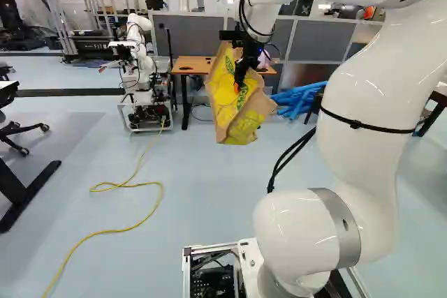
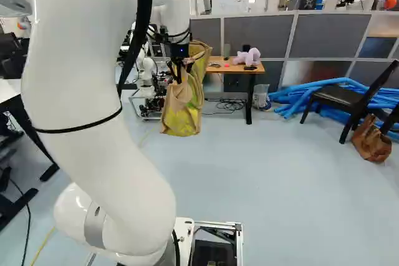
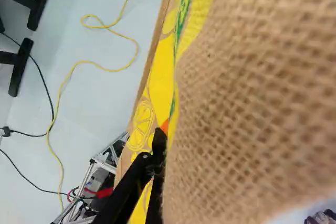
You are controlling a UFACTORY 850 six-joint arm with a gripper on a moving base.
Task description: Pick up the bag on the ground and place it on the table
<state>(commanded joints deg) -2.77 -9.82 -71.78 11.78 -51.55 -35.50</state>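
Note:
In the left base view my gripper (image 1: 239, 83) is shut on the upper part of a yellow-and-brown burlap bag (image 1: 241, 113), which hangs tilted in the air above the floor. The right base view shows the bag (image 2: 182, 113) hanging below the wrist, left of the wooden table (image 2: 257, 68). From the left base view, that table (image 1: 190, 65) stands farther back, partly behind the bag. Seen from the wrist, burlap (image 3: 252, 93) covers much of the gripper (image 3: 161, 148); one black finger shows against the yellow print, the other is mostly hidden.
Another robot (image 1: 138, 61) stands left of the table. A purple plush toy (image 2: 247, 57) and small items lie on the tabletop. Blue tubes (image 2: 299, 96), a dark chair (image 2: 346, 101) and a brown bag (image 2: 371, 140) are at the right. A yellow cable (image 1: 159, 197) crosses the floor.

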